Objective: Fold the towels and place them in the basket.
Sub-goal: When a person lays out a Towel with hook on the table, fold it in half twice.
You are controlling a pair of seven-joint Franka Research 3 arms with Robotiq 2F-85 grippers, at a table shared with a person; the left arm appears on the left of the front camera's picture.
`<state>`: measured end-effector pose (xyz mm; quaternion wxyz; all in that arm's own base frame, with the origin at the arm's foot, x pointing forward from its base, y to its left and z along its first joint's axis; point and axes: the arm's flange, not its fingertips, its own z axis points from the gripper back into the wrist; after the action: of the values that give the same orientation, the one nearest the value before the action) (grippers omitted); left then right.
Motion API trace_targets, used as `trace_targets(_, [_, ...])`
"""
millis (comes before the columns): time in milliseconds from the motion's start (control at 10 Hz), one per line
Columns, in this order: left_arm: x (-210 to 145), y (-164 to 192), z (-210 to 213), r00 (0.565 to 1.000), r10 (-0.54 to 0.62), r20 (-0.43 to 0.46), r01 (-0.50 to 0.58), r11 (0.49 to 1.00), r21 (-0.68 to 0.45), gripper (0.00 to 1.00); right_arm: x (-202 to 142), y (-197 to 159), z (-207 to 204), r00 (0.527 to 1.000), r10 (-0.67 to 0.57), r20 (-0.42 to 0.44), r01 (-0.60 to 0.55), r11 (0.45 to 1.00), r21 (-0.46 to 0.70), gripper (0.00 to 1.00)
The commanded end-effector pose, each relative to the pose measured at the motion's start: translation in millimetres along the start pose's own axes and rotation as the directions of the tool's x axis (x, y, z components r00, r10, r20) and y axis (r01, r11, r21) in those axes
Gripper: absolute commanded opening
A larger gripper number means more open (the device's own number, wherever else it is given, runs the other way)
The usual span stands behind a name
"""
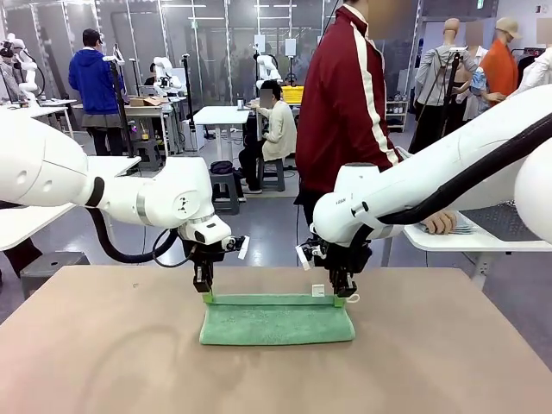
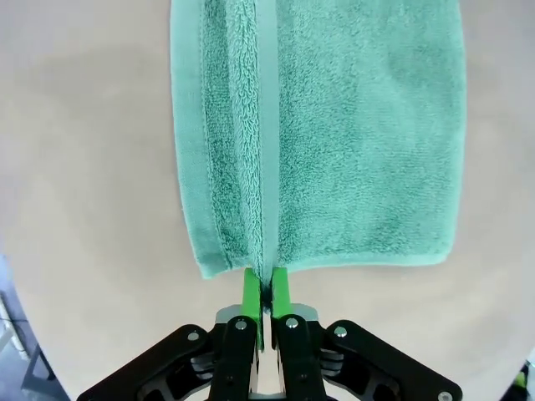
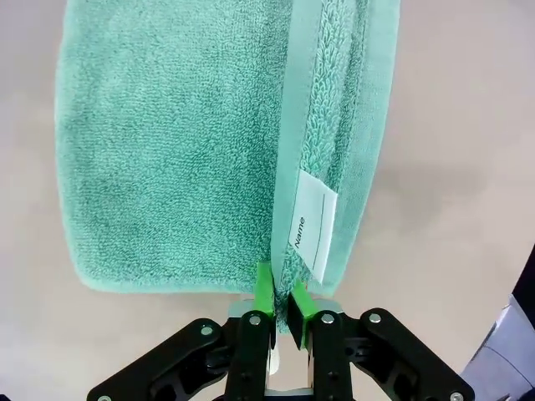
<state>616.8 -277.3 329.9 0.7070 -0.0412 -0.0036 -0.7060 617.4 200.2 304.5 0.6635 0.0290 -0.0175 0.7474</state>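
A mint green terry hand towel (image 1: pixel 276 321) is being held over the middle of the pale brown flat table (image 1: pixel 103 345), a little toward the far side. Its near long edge, already folded over, is being held just short of the far edge by both arms, while the rest of the cloth is resting on the surface below. The edge is being gripped at its two ends, it is judged, so that it is being kept stretched and straight and can be laid down as one even fold. The folding is judged as only partly done.

The left corner is being pinched by the left gripper (image 1: pixel 205 293). In the left wrist view its green pads (image 2: pixel 250 292) are being pressed together on the smooth hem band, with only the cloth between them. The right corner is being pinched in the same way by the right gripper (image 1: pixel 339 297). Its green pads (image 3: pixel 264 288) are being closed on the hem just beside the small white fabric tag (image 3: pixel 313 221), which is not being clamped.

The far side is being occupied by a person in a dark red jacket (image 1: pixel 345 95), well apart from the towel.
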Motion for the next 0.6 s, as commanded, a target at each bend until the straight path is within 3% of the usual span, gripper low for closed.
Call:
trace_targets(0, [-7.1,15.5,-6.2,0.999,-0.032,-0.025,0.032,0.999,0.0,0.06,-8.7,-8.3,-5.4,0.999,0.038,-0.03,-0.038,0.999,-0.011,0.07])
trace_targets(100, [-6.5,18.9,-8.6,0.999,-0.036,-0.035,0.037,0.999,0.016,0.16,-8.5,-9.7,-6.8,0.999,0.035,-0.034,-0.036,0.999,-0.022,0.23])
trace_targets(200, [-5.3,21.2,-9.6,0.998,-0.036,-0.05,0.038,0.998,0.041,0.25,-7.8,-10.7,-3.5,0.998,0.049,-0.05,-0.052,0.998,-0.047,0.27])
trace_targets(300, [-5.1,23.1,-10.5,0.998,-0.037,-0.053,0.04,0.997,0.064,0.35,-8.8,-11.7,-2.3,0.997,0.053,-0.06,-0.057,0.996,-0.064,0.43])
trace_targets(400, [-6.1,24.3,-10.4,0.998,-0.037,-0.06,0.043,0.994,0.099,0.45,-8.5,-13.2,-2.3,0.995,0.065,-0.076,-0.072,0.994,-0.088,0.47])
trace_targets(500, [-6.7,24.6,-8.8,0.997,-0.037,-0.068,0.046,0.99,0.136,0.54,-6.8,-14.8,-2.8,0.993,0.079,-0.09,-0.089,0.99,-0.111,0.63])
